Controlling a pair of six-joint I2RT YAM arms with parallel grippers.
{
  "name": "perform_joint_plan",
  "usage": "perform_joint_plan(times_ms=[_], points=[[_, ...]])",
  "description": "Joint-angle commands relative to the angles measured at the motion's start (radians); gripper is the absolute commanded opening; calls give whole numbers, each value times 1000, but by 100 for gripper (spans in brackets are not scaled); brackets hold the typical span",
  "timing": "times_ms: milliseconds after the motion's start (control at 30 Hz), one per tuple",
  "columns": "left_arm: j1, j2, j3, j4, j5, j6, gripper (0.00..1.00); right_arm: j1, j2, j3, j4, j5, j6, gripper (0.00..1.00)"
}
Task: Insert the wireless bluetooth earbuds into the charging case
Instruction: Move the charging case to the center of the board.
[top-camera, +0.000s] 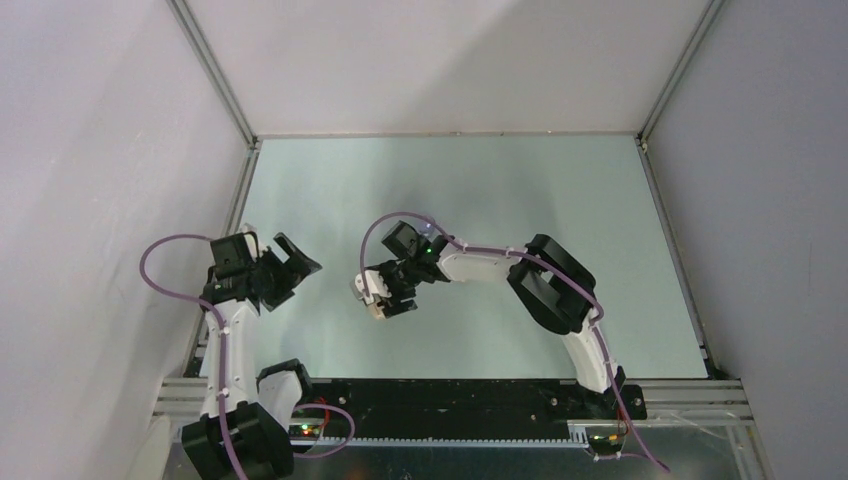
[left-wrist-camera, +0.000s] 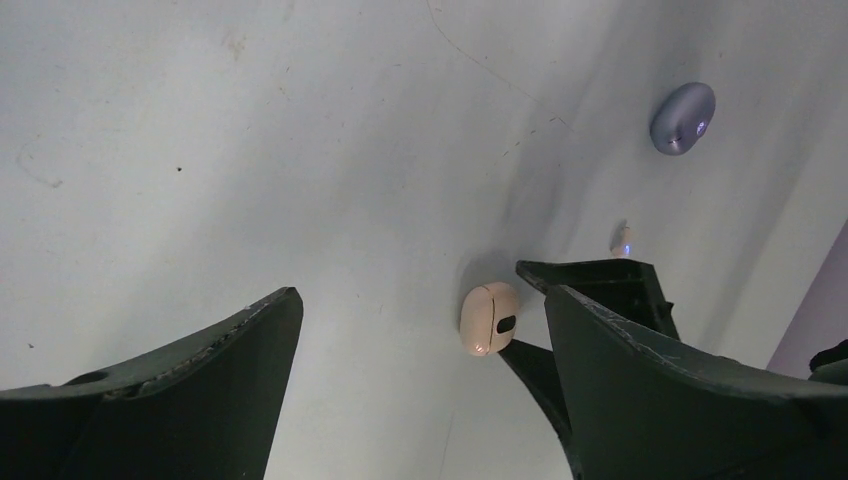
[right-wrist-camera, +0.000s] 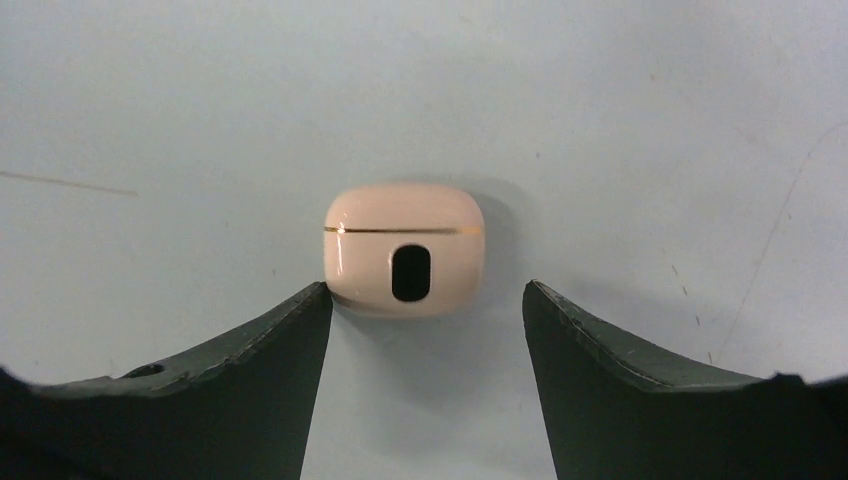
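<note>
We noted right claw (right-wrist-camera: 427, 298) spread, cream charging case (right-wrist-camera: 403, 250) just ahead between its tips, lid shut, flat on table (right-wrist-camera: 200, 100). We judged it was lining up a grasp to open it. Left claw (left-wrist-camera: 420, 295) spread, empty. Beyond right claw: tiny earbud (left-wrist-camera: 622, 240), probably; farther on, purple case (left-wrist-camera: 683, 118).

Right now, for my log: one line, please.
right claw: open, tips at shut beige case | left claw: open, empty | purple case: apart
</note>
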Motion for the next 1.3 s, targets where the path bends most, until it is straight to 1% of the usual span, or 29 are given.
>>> perform_joint_plan(times_ms=[0,167,367,467,567,833,1000,1133,1267], points=[[12,-26,-4,25,18,-24,97,26,19,23,93,-57,34,75],[13,-48,-21,30,21,-37,97,42,43,59,131,-79,54,77],[12,-56,-20,31,23,-38,97,52,73,93,148,-66,46,78],[12,-57,-24,33,28,-40,97,49,70,113,67,-75,-10,79],[12,-59,-39,53,37,-53,97,42,70,139,-32,-51,-22,79],[18,-42,-24,61,49,-59,96,18,72,167,-64,42,157,78],[17,-36,-25,71,62,-71,95,18,73,168,-69,49,294,76],[18,-35,-29,67,66,-70,94,25,76,176,-82,49,307,75],[18,-35,-35,72,73,-71,94,31,83,191,-115,26,269,77]])
